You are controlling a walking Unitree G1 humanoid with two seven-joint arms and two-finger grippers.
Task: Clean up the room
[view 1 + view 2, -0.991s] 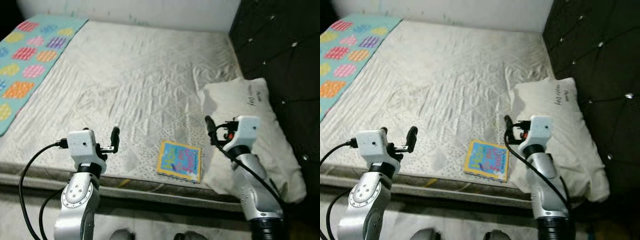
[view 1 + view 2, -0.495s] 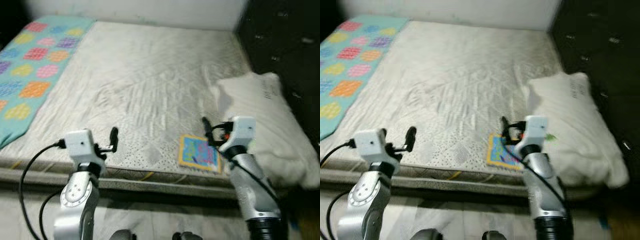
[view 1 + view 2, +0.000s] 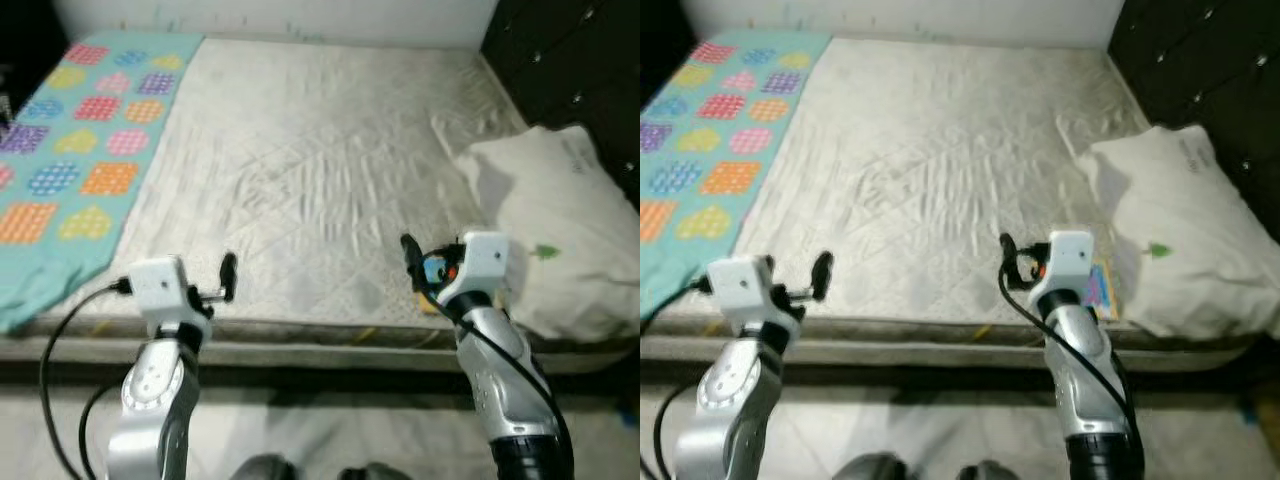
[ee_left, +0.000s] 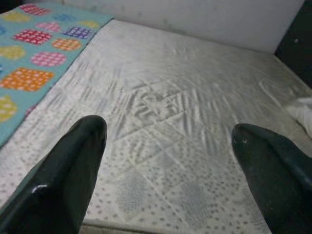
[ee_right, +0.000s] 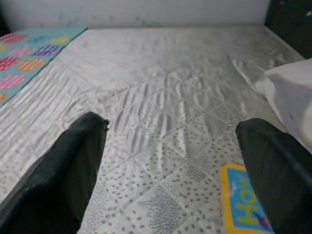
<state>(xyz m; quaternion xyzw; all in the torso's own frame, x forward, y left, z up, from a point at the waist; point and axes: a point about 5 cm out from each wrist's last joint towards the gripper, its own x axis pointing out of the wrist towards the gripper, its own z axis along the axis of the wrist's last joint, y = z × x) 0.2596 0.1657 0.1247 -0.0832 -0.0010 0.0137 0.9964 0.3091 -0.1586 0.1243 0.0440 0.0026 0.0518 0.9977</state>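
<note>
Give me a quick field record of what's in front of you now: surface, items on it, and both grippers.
surface: bed with a white quilted cover
book: colourful children's book near the bed's front edge, beside the pillow
pillow: white pillow on the right side
blanket: teal patterned blanket along the left side
left gripper: open, empty, above the bed's front edge
right gripper: open, empty, next to the book

Quilted white bed (image 3: 320, 150), dark tufted headboard (image 3: 560, 50), pale wall (image 3: 280, 15).
</note>
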